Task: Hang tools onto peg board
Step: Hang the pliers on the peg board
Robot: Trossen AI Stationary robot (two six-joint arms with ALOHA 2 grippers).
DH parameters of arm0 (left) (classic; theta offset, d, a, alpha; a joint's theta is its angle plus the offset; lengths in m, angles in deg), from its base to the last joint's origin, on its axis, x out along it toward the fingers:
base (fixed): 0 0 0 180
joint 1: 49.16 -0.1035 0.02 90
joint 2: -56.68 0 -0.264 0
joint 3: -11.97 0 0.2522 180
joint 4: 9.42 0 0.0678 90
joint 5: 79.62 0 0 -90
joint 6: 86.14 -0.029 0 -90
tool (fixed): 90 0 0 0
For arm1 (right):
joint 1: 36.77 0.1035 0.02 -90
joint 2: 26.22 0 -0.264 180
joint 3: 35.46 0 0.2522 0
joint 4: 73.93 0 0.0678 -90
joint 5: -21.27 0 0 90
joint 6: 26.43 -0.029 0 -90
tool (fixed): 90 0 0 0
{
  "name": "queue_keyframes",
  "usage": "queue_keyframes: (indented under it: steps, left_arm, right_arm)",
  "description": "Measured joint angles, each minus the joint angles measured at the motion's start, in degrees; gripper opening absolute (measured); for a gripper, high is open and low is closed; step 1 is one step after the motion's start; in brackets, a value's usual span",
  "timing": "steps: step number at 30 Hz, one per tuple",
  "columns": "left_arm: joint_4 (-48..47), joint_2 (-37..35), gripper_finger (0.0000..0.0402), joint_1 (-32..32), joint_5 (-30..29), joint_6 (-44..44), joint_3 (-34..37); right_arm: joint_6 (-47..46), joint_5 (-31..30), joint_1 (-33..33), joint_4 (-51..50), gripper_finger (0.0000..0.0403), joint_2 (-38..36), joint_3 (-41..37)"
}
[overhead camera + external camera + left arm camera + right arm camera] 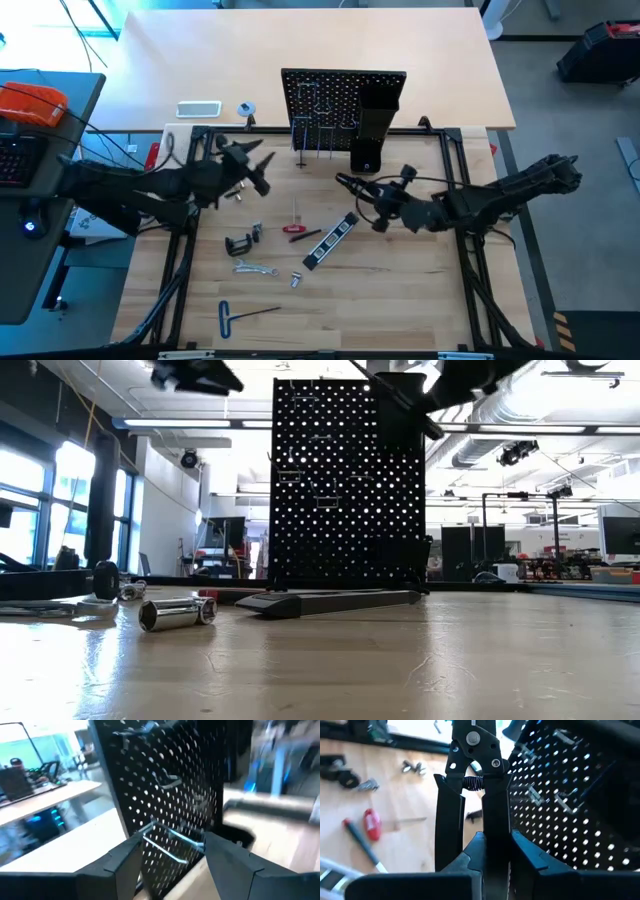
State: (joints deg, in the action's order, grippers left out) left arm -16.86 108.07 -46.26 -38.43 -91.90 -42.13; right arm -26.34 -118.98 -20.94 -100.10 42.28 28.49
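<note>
Pliers clamped by one handle in right gripper, frame centre beside peg board at top centre. Next: align onto a hook. Left gripper open, empty, facing board.

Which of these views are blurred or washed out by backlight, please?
Left wrist view: motion-blurred, especially the table and background at the right. Low view: bright room light shines through the board's holes, leaving it a silhouette. Right wrist view: the pliers are sharp, the table behind soft. High view: evenly lit.

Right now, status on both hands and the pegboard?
Right hand shut on black pliers near peg board. Left hand open, empty, facing board. Nothing blocking.
</note>
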Motion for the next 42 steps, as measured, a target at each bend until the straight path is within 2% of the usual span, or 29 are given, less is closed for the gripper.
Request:
queue_keyframes:
  steps: [3,6,11,17,24,34,38,42]
  left_arm:
    - [14.9,-4.5,0.0201,-3.3,8.4,-1.8,8.7]
    - [26.1,-5.1,0.0201,-6.5,14.5,-2.3,13.6]
    - [30.6,-0.8,0.0201,-11.0,22.5,-2.3,13.1]
    - [32.6,6.1,0.0201,-14.7,29.1,-2.0,8.0]
    - [30.1,9.5,0.0201,-15.7,30.7,-1.9,6.3]
    - [15.9,3.1,0.0201,-15.4,28.8,-3.4,6.3]
    - [15.5,1.1,0.0201,-15.6,28.8,-3.5,6.7]
    - [19.9,1.4,0.0201,-15.9,30.4,-3.3,6.8]
  right_arm:
    - [4.1,1.4,-3.0,6.4,0.0044,1.1,0.0]
    - [8.0,3.7,-5.8,13.5,0.0044,2.9,0.0]
    - [14.6,5.3,-9.5,25.6,0.0044,6.2,0.0]
    - [22.9,6.9,-13.1,41.0,0.0044,10.2,0.1]
    - [26.0,8.6,-17.4,43.5,0.0044,17.7,8.3]
    - [32.4,-1.9,-19.1,43.1,0.0044,29.3,22.1]
    - [30.7,-2.1,-19.1,43.7,0.0044,30.6,23.6]
    - [27.3,-1.5,-18.7,44.6,0.0044,30.6,23.7]
